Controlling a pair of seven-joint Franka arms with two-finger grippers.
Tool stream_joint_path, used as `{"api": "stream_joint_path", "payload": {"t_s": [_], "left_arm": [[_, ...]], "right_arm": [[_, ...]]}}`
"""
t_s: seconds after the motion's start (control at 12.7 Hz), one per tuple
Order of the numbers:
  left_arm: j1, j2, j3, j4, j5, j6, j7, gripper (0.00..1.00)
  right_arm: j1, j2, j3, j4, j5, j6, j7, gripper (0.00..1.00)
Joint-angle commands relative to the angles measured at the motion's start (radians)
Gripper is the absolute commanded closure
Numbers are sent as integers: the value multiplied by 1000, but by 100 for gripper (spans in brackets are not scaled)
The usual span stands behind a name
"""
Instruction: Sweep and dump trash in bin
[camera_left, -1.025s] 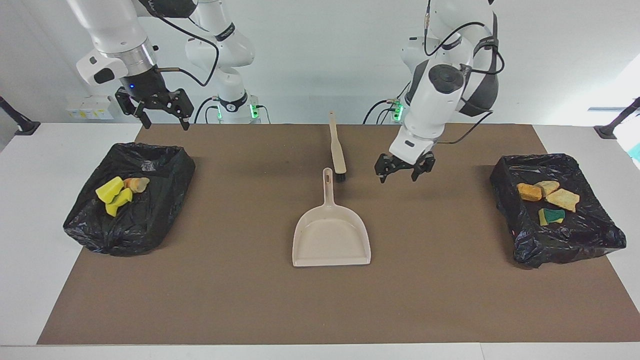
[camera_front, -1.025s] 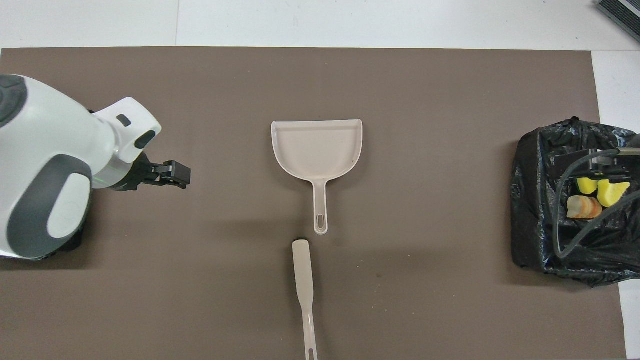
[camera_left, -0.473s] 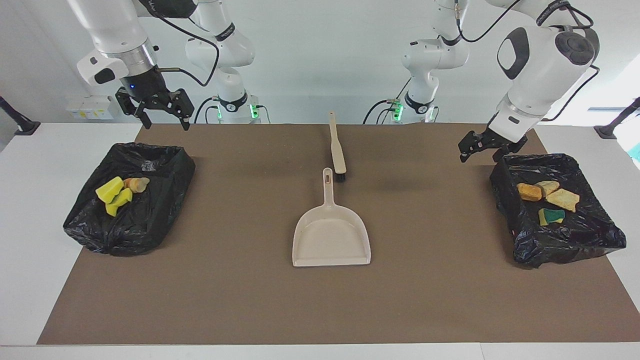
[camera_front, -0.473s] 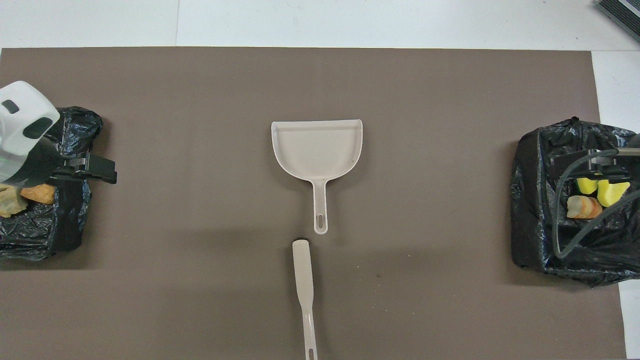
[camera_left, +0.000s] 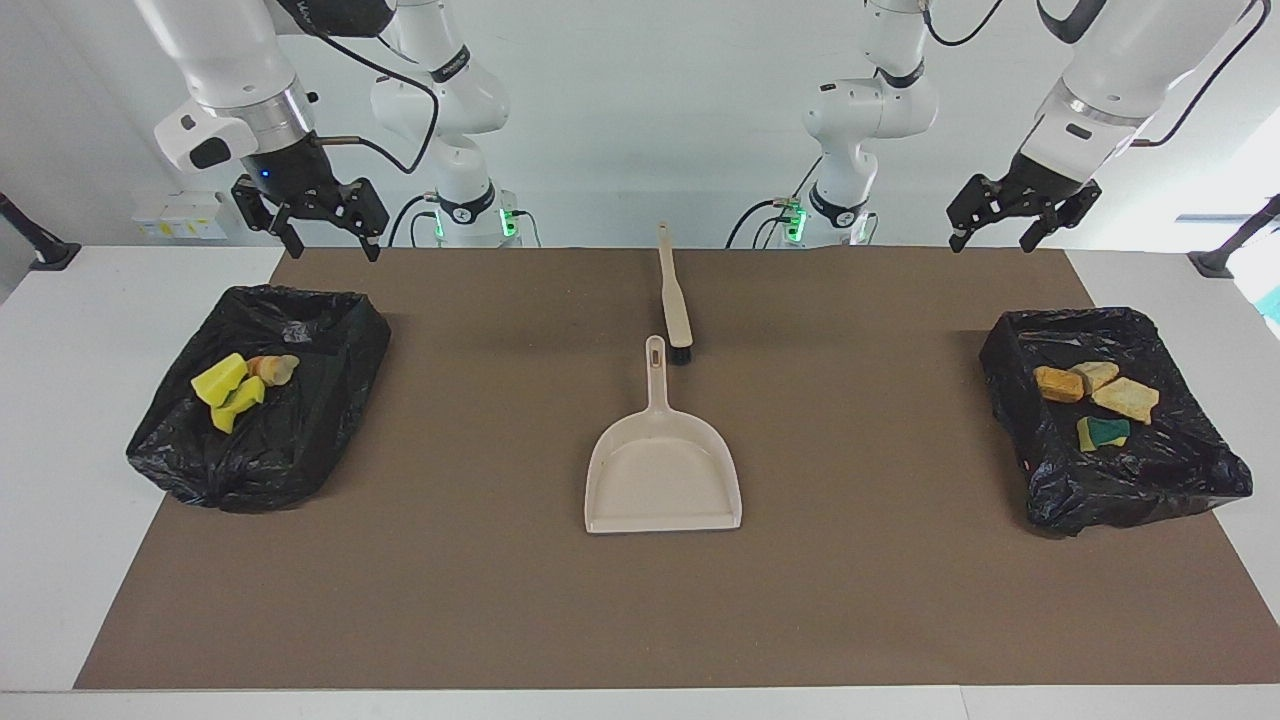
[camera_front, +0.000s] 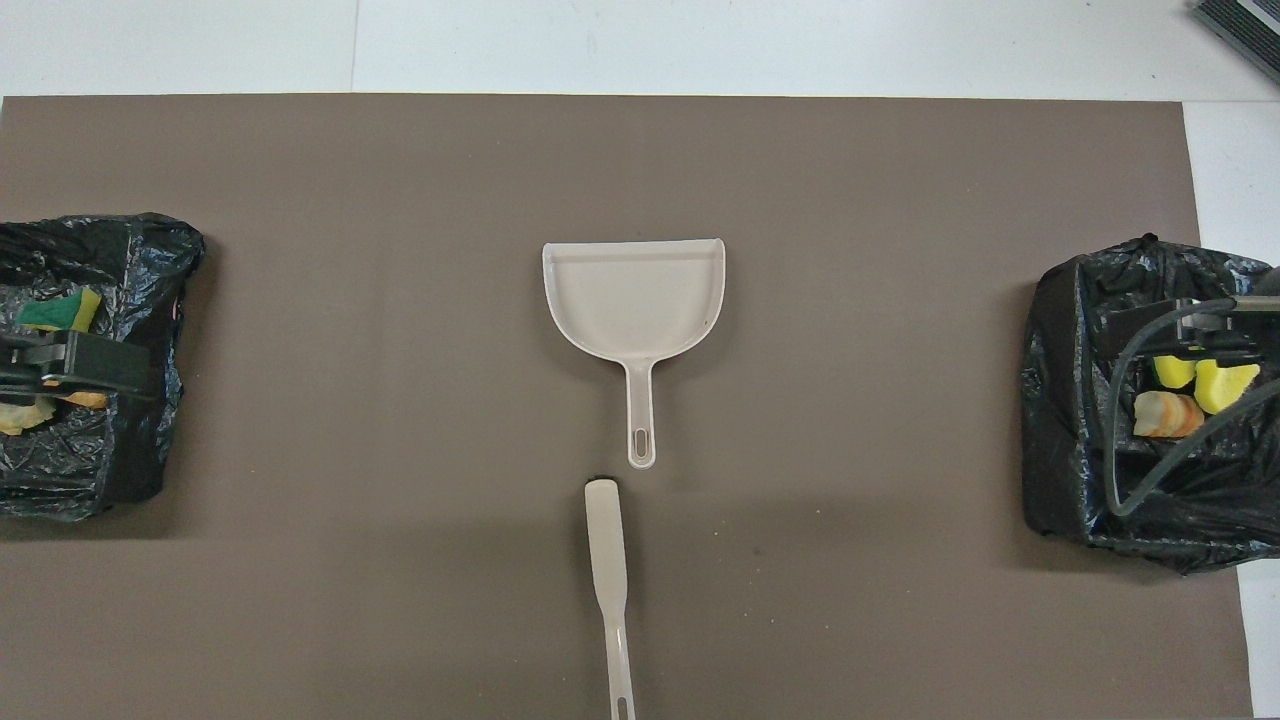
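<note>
With every scrap of trash already binned, both wide-open, empty pincers, left pincer and right pincer, should simply hang clear above the counter.

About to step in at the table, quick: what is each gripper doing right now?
Left gripper: open, holding nothing, raised above the table.
Right gripper: open, holding nothing, raised above the table.
</note>
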Motion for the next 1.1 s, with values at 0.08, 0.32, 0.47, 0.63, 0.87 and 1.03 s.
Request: {"api": "stream_joint_path", "payload": {"t_s": [0.08,0.32,0.47,0.63,0.87,1.03], "left_arm": [[13,-66,-11,-28,-9,-13,-3,0],[27,-71,-10,-35,-9,5,-3,0],[30,-69,-11,-30,-8,14,-1,0],[43,-68,-11,-35,-9,43,-3,0],[50,-65,-11,-32,-6,57,11,0],[50,-65,-11,-32,-5,57,9,0]], "right_arm": [[-2,-3,3,-5,7,6,10,0],[-2,-3,3,-5,7,6,10,0],[-2,-3,3,-5,7,5,10,0],[-2,-3,3,-5,7,5,10,0],[-2,-3,3,-5,7,5,10,0],[-2,-3,3,-5,7,3,10,0]]}}
